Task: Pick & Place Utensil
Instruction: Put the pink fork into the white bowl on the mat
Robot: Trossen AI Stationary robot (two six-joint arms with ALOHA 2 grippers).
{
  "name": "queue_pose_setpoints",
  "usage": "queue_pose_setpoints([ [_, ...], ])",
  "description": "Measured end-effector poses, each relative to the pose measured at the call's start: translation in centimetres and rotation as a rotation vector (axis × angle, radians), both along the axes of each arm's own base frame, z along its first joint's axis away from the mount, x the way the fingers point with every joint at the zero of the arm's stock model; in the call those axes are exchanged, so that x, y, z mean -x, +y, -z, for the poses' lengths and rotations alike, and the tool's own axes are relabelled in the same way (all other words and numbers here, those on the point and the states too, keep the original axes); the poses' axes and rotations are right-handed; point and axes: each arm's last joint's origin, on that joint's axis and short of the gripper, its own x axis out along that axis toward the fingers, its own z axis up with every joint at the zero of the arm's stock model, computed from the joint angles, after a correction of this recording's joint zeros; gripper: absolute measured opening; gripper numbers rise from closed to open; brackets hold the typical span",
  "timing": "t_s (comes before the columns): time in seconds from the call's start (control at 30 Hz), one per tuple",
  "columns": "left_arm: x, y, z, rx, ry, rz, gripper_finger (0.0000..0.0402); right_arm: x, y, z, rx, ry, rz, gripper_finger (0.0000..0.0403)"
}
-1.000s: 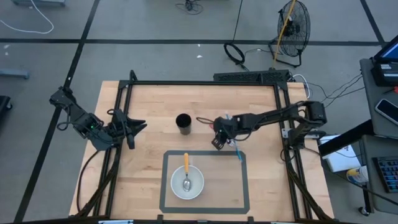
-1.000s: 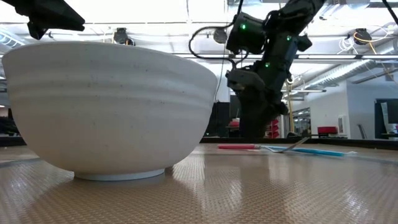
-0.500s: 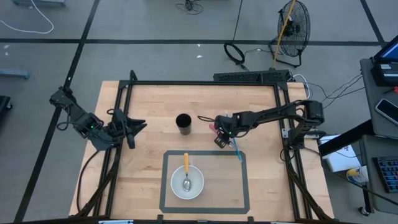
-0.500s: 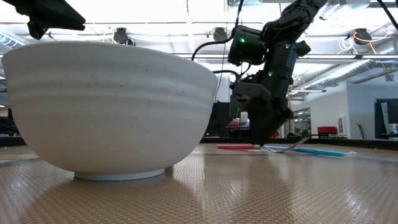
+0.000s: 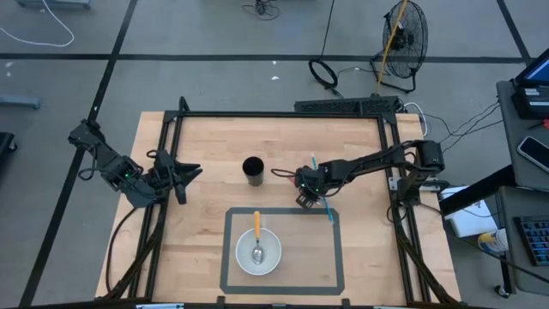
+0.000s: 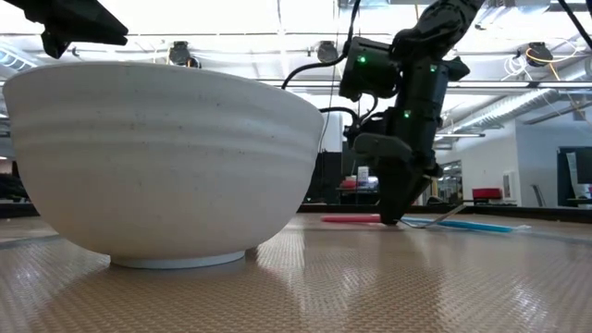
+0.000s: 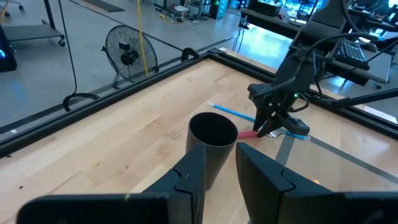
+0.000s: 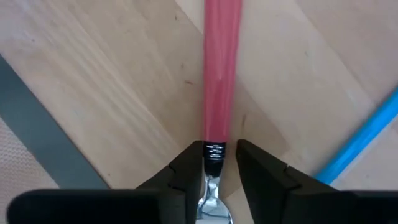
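My left gripper (image 5: 190, 172) waits at the table's (image 5: 206, 137) left edge, fingers slightly apart and gripping nothing. Near the middle I see the black cup (image 5: 252, 170), with the white bowl (image 5: 258, 251) below it holding an orange-handled spoon (image 5: 256, 233). Further right, my right gripper (image 5: 304, 201) is down on the table, fingers closing around the red-handled utensil (image 8: 219, 74) at its metal neck, a blue utensil (image 5: 328, 209) just beside it.

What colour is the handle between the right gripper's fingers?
Pink handle, clearest in the right wrist view.
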Motion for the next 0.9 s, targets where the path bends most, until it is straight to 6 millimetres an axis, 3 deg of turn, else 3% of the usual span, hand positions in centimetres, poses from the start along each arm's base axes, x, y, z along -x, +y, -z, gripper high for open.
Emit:
queue_pose_setpoints([
  [0.27, 0.01, 0.04, -0.03, 0.005, -0.014, -0.019, 0.0090, 0.23, -0.03, 0.07, 0.007, 0.026, -0.010, 0.0030],
  [0.9, -0.01, 0.04, -0.08, 0.031, -0.036, -0.035, 0.0090, -0.01, -0.05, -0.12, -0.009, -0.018, 0.031, 0.0028],
])
